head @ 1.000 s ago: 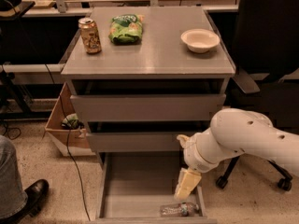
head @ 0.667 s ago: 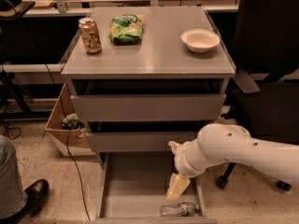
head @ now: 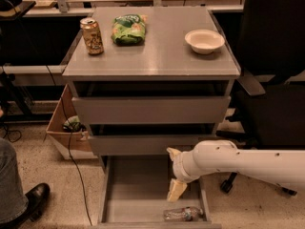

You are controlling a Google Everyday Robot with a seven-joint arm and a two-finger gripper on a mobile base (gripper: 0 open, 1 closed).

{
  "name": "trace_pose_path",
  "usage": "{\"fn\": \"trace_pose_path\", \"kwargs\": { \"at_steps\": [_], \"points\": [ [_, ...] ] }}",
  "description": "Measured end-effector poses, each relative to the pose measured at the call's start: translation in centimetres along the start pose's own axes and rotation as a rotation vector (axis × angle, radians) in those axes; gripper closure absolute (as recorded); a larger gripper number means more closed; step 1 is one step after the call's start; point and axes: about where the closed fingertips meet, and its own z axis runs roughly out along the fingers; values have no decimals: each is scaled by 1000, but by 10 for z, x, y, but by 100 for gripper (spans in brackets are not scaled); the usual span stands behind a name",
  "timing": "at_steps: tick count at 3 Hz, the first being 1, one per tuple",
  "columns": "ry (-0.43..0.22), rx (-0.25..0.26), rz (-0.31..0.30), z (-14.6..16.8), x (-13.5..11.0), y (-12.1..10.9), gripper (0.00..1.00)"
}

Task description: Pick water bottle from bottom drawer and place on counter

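Observation:
The water bottle (head: 183,214) lies on its side at the front right of the pulled-out bottom drawer (head: 138,190). My gripper (head: 176,191) hangs from the white arm, pointing down into the drawer, still well above the bottle, with a large gap to it. The grey counter (head: 152,56) tops the cabinet above.
On the counter stand a gold-tan can (head: 92,36), a green chip bag (head: 128,29) and a white bowl (head: 204,40). Two shorter drawers are partly open above. A black office chair (head: 274,85) stands right, a cardboard box (head: 64,128) and a person's shoe (head: 31,199) left.
My arm has swung left and lower, bringing the gripper further over the bottom drawer and closer above the bottle. The bottle has not moved.

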Motion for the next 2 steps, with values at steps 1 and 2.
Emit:
{"fn": "trace_pose_path", "kwargs": {
  "at_steps": [1, 2],
  "points": [
    [7, -20, -42, 47, 31, -5, 0],
    [14, -77, -49, 95, 62, -1, 0]
  ]
}}
